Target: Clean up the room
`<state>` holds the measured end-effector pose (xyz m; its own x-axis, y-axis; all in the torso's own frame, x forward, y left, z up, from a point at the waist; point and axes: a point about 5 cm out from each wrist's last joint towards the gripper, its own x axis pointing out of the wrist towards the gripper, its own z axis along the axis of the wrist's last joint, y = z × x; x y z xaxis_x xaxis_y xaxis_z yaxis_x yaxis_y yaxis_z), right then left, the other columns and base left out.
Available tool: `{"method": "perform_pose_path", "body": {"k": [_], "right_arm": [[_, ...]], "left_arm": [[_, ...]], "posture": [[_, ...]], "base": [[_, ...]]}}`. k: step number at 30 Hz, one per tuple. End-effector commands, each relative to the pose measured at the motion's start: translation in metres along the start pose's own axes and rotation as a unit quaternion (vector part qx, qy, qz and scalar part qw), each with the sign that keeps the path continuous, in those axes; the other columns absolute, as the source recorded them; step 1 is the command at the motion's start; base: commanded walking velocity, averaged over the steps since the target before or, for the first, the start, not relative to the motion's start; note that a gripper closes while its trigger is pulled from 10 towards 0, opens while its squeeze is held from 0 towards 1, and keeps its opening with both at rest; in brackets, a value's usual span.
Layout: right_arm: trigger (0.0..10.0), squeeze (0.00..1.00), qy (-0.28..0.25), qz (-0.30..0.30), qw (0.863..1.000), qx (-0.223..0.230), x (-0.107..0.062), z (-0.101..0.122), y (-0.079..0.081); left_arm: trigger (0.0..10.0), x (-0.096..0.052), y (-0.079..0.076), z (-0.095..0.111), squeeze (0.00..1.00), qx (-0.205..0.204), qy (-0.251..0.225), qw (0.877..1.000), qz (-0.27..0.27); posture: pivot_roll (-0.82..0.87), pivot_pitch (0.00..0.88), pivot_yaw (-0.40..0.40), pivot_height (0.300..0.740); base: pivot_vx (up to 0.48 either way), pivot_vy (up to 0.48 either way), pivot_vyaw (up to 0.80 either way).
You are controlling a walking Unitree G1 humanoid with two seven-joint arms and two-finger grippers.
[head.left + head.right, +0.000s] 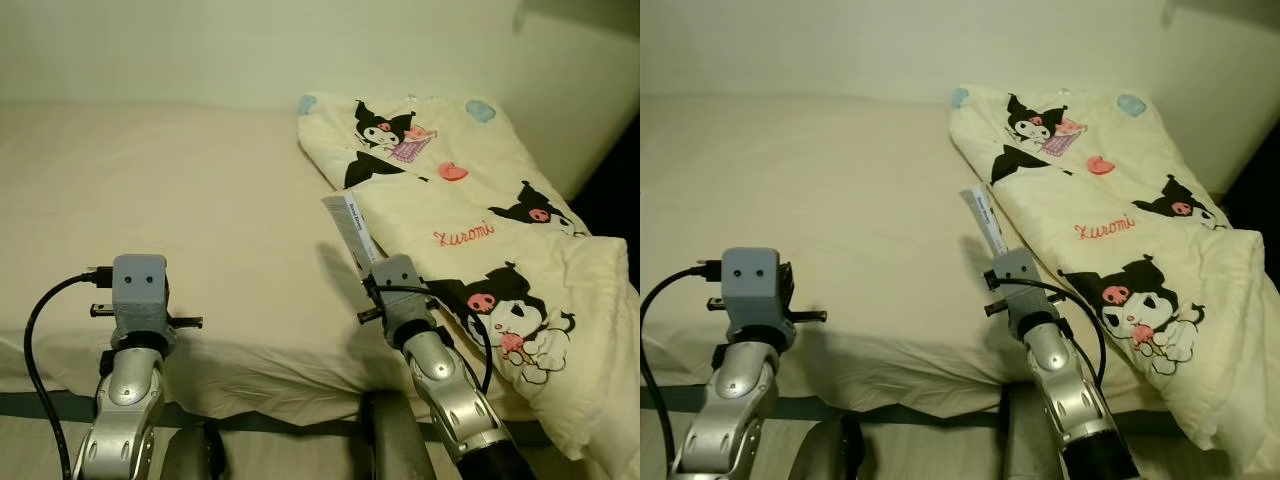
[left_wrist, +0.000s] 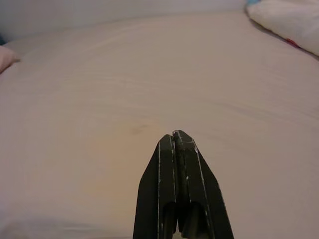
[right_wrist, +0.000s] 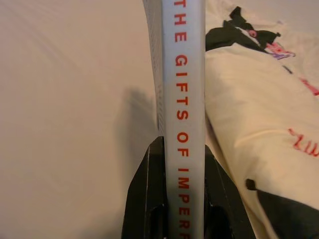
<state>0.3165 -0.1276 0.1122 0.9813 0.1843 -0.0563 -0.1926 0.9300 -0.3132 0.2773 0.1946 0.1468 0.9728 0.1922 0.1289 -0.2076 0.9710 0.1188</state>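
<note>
The right gripper (image 3: 184, 164) clamps a thin white book with a red-lettered spine (image 3: 184, 89) above the cream-sheeted bed (image 1: 200, 220), the cartoon-printed cream quilt (image 1: 480, 210) at two o'clock. The left gripper (image 2: 178, 137) is pressed closed, empty.

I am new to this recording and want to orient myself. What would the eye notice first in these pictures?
First, the white book with red spine lettering, clamped upright in the right hand above the bed. Next, the cream blanket printed with black cartoon characters, lying folded on the bed's right side, beside the book. The left hand is shut and holds nothing, over the bare sheet.
</note>
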Motion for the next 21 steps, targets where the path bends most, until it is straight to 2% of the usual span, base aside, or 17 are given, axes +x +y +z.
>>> {"method": "perform_pose_path", "body": {"k": [1,5,11,21], "right_arm": [[10.0,0.00,-0.019,-0.006,1.000,0.006,-0.001,0.004,0.000],[10.0,0.00,-0.010,-0.017,1.000,0.023,-0.003,0.000,0.001],[10.0,0.00,-0.012,-0.024,0.999,0.024,-0.005,0.004,0.000],[10.0,0.00,-0.014,-0.033,0.999,0.020,-0.008,0.003,-0.005]], "left_arm": [[10.0,-0.003,-0.008,-0.004,0.00,-0.002,0.008,1.000,-0.023],[10.0,-0.006,-0.017,-0.003,0.00,-0.009,-0.001,0.999,-0.046],[10.0,-0.007,-0.027,-0.004,0.00,-0.020,-0.009,0.997,-0.072],[10.0,-0.008,-0.032,0.000,0.00,-0.022,-0.023,0.996,-0.088]], "posture": [[-0.03,0.110,0.010,0.580],[-0.03,0.109,0.008,0.595],[-0.03,0.108,0.016,0.623],[-0.04,0.104,0.023,0.660]], "base": [[0.000,0.000,0.00],[0.000,0.000,0.00],[0.000,0.000,0.00],[0.000,0.000,0.00]]}}
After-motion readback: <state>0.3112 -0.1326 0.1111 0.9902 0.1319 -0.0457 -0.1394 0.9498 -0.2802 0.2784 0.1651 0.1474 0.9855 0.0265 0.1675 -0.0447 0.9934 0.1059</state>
